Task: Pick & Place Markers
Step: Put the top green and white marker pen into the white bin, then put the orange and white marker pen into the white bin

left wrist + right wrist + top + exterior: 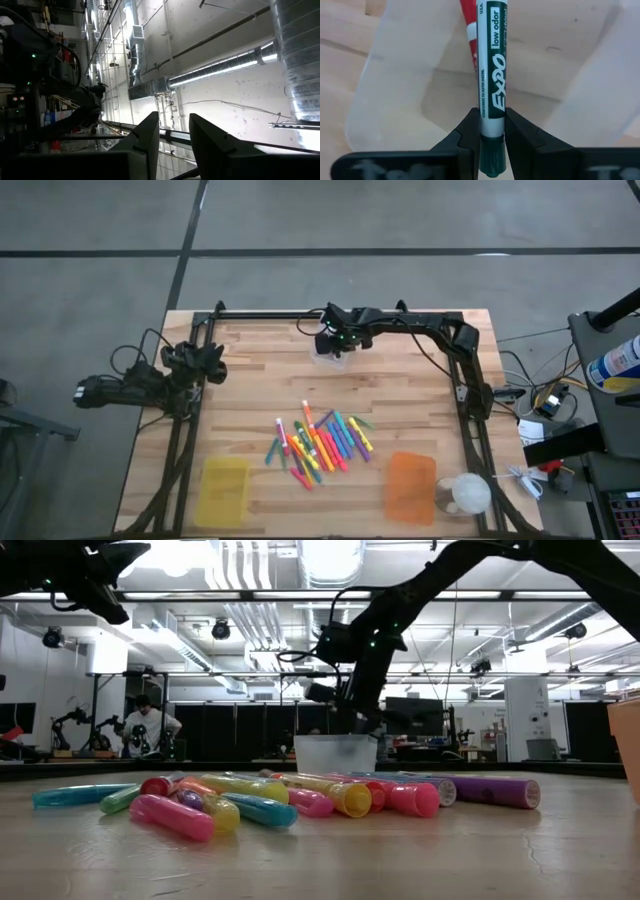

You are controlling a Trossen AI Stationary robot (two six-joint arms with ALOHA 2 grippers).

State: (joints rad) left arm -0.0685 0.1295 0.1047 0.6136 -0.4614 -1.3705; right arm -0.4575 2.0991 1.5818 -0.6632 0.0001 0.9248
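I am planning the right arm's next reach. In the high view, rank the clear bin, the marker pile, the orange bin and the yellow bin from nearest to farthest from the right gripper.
1. Clear bin, directly under the right gripper.
2. Marker pile, mid-table.
3. Orange bin, near edge, right.
4. Yellow bin, near edge, left; only slightly farther than the orange one.

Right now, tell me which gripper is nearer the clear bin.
Right. The right gripper hangs directly over the clear bin, shut on a green marker. The left gripper sits off the table's left edge.
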